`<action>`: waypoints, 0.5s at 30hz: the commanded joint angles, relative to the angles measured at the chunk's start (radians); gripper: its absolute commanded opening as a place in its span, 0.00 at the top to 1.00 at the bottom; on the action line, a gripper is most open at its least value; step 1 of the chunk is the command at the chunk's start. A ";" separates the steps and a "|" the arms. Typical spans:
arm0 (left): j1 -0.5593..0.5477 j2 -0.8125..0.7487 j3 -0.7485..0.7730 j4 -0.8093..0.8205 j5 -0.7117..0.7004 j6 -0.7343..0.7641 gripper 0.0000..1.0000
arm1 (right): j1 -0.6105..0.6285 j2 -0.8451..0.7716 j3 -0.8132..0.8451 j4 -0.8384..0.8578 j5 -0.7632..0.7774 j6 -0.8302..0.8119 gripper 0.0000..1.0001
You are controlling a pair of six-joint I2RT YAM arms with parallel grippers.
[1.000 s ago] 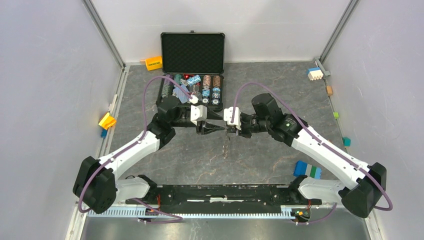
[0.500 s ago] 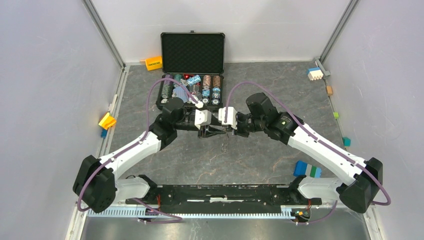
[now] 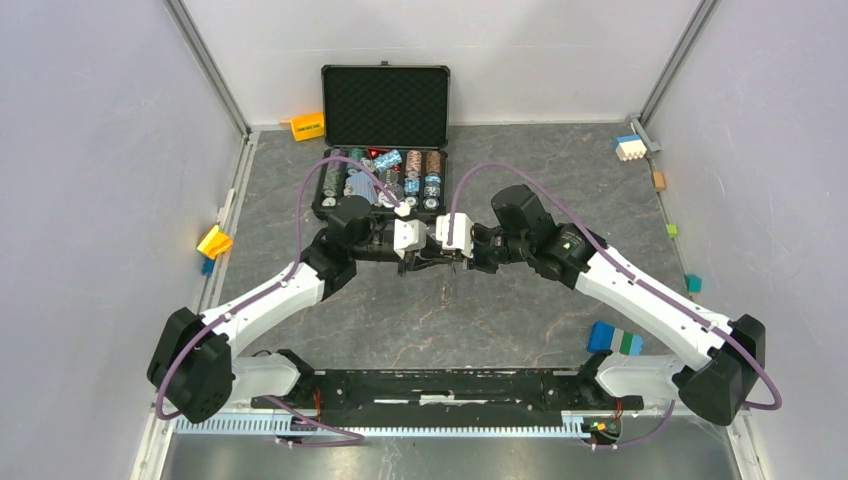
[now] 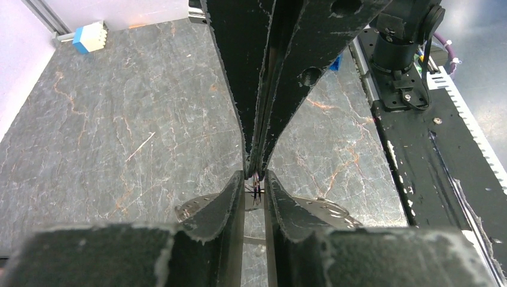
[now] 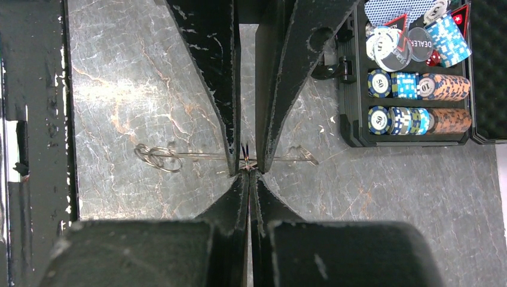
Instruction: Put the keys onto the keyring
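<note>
The two arms meet tip to tip above the middle of the grey stone bench (image 4: 119,119). The right claw (image 5: 248,173) is pinched fully closed, its tips pressed together, with a thin sliver of dark metal (image 5: 244,150) standing out just past them; what that sliver is, is too small to tell. The left claw (image 4: 255,179) faces it with its jaws narrowly apart, and the right claw's tips and the sliver sit in that slim gap. Whether the left jaws press on anything cannot be told. The keyring (image 4: 200,210) lies crosswise just behind the left claw's fingers (image 4: 227,203), its flat grey band showing on either side of them. From the right wrist it shows only as a thin line with small loops (image 5: 158,158) at one end. The open black case (image 5: 359,134) of poker chips (image 5: 412,86) stands on the bench beyond the claws
</note>
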 commanded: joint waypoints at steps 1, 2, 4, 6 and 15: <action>-0.005 -0.002 0.022 0.008 -0.009 0.039 0.78 | 0.005 -0.008 0.037 0.028 -0.007 0.001 1.00; -0.006 -0.004 0.020 0.008 -0.010 0.039 0.78 | 0.006 -0.009 0.035 0.028 -0.004 -0.001 1.00; -0.006 -0.010 0.015 0.008 -0.011 0.040 0.78 | 0.005 -0.013 0.030 0.029 0.006 -0.002 1.00; -0.005 -0.017 0.012 0.007 -0.013 0.042 0.78 | 0.005 -0.017 0.023 0.033 0.009 -0.003 1.00; -0.005 -0.033 0.000 0.008 -0.008 0.039 0.75 | 0.005 -0.018 0.021 0.031 0.013 -0.006 1.00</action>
